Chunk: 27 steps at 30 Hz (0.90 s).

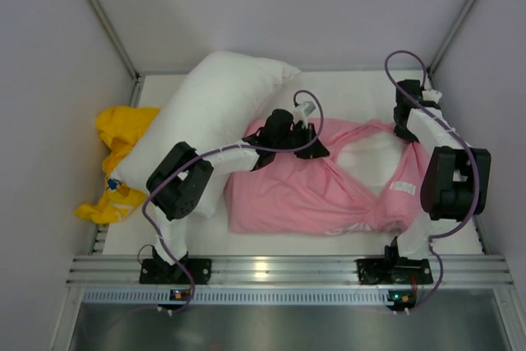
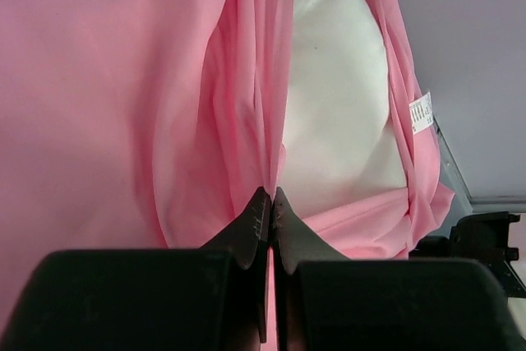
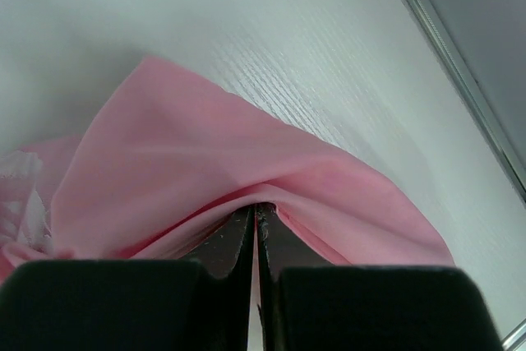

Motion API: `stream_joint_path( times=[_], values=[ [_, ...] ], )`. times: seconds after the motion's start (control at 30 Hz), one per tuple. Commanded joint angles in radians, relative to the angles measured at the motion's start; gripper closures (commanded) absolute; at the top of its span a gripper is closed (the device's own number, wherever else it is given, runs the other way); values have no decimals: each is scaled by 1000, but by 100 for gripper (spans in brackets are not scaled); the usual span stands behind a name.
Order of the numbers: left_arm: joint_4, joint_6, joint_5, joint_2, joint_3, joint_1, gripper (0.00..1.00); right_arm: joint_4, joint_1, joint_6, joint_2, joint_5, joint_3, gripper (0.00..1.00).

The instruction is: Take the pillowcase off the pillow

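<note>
Pinches shut w/ left gripper (image 2: 271,195) on a gathered pleat of pillowcase (image 2: 107,80), right at the edge of its opening. Pinches shut likewise w/ right gripper (image 3: 255,210), tips closed on a ridge of the same pink cloth near its far-right corner. Step in hand, by the look of it: widening the mouth & peeling it back off the pillow (image 2: 337,96). To do it well, draw the two holds apart first, then back along the pillow, low over the table (image 3: 288,55). Go slow so the thin, slick fabric doesn't slide out of the tips. Avoid a straight upward lift, which would prob. drag the pillow along. Watch the taut strip btwn the grips in the top view. Just beyond the left tips: white pillow bare thru the gap, pink on both sides, label (image 2: 421,113) on the right-hand hem. Mostly inside the case, so prob. early in the task. Ahead of the right tips: only cloth on bare table, no pillow in sight. Further out at left: spare pillow (image 1: 214,100) & yellow cloth (image 1: 115,133).
</note>
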Motion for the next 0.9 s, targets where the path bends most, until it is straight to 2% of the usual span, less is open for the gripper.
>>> stream_joint_path(
  times=[0.0, 0.03, 0.07, 0.1, 0.13, 0.17, 0.2, 0.3, 0.4, 0.5, 0.67, 0.87],
  values=[
    [25, 4, 44, -41, 15, 3, 100, 23, 6, -13, 18, 33, 29, 100],
    [17, 12, 49, -28, 28, 0, 100, 23, 9, -13, 18, 27, 23, 100],
    [-5, 49, 54, -21, 76, -14, 96, 23, 11, -14, 9, 10, 14, 99],
    [-42, 78, 48, -11, 113, -26, 88, 20, 11, -10, 1, 4, -6, 97],
    [-149, 114, 34, 13, 156, -40, 77, 20, 11, -8, -9, -10, -17, 94],
    [-194, 180, 17, 21, 195, -68, 65, 23, 12, -7, -40, -49, -29, 89],
    [-222, 208, -17, 25, 247, -83, 48, 32, 15, -13, -61, -76, -55, 76],
    [-250, 283, -37, 24, 301, -115, 30, 42, 18, -16, -157, -177, -95, 60],
    [-254, 314, -32, 32, 344, -117, 24, 28, 18, -7, -250, -268, -104, 52],
    [-260, 313, -6, 80, 422, -126, 21, -64, 14, 0, -286, -242, -60, 47],
    [-297, 293, 6, 150, 537, -148, 21, -96, 6, -19, -324, -228, -66, 45],
    [-322, 273, 21, 208, 598, -166, 22, -104, -11, -37, -292, -200, -93, 45]
  ],
)
